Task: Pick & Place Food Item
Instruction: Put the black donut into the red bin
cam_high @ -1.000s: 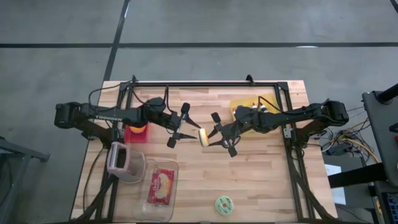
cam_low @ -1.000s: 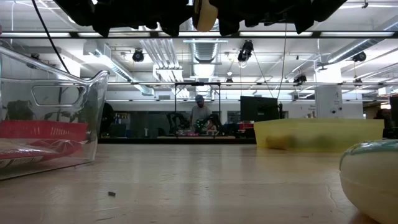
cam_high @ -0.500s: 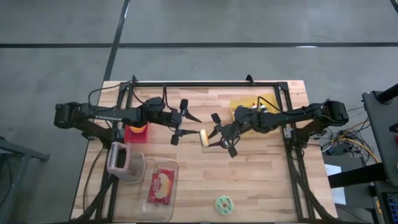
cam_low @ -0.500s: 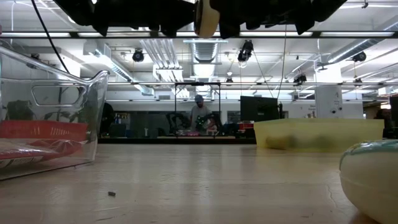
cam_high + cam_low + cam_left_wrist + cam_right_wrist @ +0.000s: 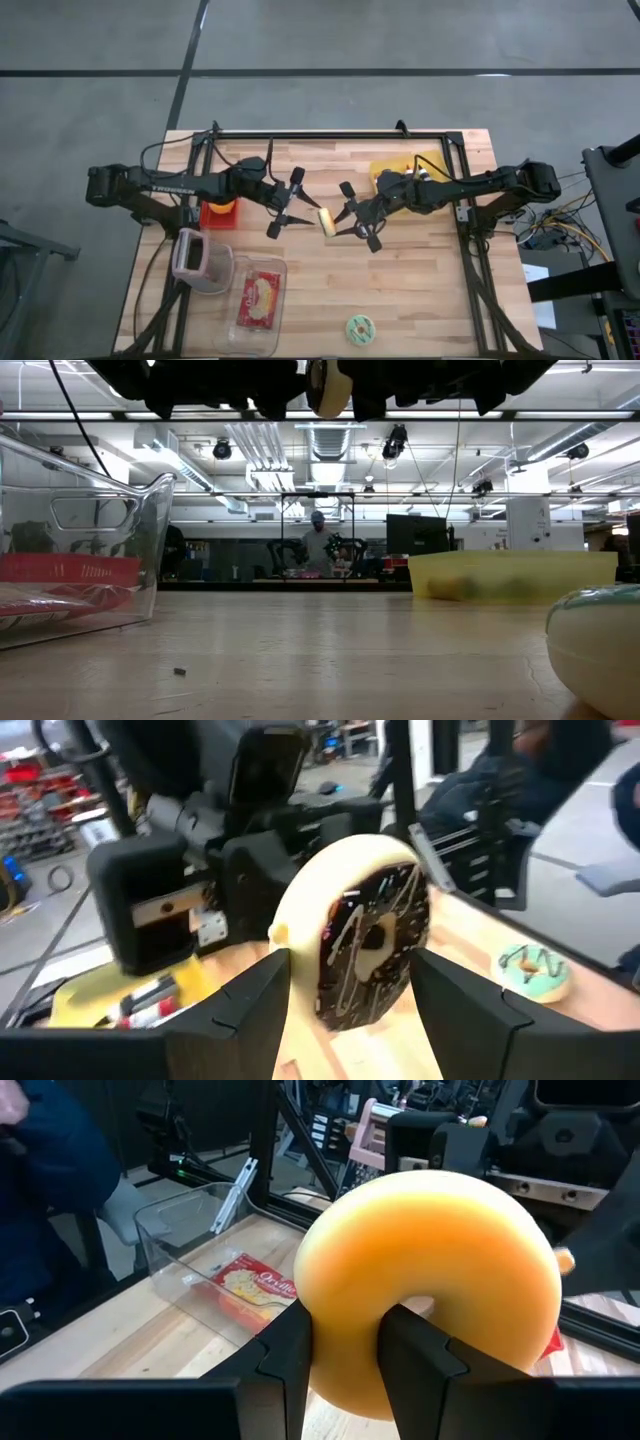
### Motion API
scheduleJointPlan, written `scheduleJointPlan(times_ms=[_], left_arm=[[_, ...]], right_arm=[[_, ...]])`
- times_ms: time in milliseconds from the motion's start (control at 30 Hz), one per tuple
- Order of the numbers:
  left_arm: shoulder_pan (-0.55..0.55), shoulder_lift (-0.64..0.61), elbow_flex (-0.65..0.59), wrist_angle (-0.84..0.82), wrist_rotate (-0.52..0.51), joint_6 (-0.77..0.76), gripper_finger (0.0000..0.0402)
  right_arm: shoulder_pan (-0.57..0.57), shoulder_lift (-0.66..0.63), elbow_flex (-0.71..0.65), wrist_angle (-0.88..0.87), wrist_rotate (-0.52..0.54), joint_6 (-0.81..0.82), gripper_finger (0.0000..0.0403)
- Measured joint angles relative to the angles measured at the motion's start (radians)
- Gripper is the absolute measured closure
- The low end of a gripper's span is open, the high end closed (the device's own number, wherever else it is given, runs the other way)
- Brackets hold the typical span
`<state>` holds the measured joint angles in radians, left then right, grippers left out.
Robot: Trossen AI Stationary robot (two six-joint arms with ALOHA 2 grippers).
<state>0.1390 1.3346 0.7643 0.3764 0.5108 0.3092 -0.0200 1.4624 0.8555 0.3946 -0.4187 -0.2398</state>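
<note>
Two dark jointed arms: left arm (image 5: pixel 170 185) bears pale lettering, right arm (image 5: pixel 470 187) trails cables; slim black fingers (image 5: pixel 240 1020).

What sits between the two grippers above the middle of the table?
In the high view, a pale ring-shaped doughnut with chocolate icing hangs between them: the right gripper has its jaws shut on it, and the left gripper faces it with jaws open.

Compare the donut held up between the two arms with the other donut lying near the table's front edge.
The held donut has chocolate icing with pale drizzle; the lying donut has green icing. The held donut stands on edge in the air, gripped by the right end effector; the lying donut rests flat on the table, untouched. Both are ring-shaped.
</note>
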Motion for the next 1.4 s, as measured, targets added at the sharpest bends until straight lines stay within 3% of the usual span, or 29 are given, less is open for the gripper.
scheduleJointPlan(times_ms=[467,633,1400], left_arm=[[-0.004,0.043,0.0,0.112,0.013,0.0,0.0192],[-0.005,0.064,0.0,0.133,-0.057,0.03,0.0192],[-0.005,0.058,0.0,0.132,-0.167,0.036,0.0192]], right_arm=[[0.0,0.0,0.0,0.002,0.002,-0.004,0.0303],[-0.001,0.0,0.0,0.003,0.003,-0.003,0.0303],[-0.001,0.0,0.001,0.004,0.003,-0.003,0.0303]])
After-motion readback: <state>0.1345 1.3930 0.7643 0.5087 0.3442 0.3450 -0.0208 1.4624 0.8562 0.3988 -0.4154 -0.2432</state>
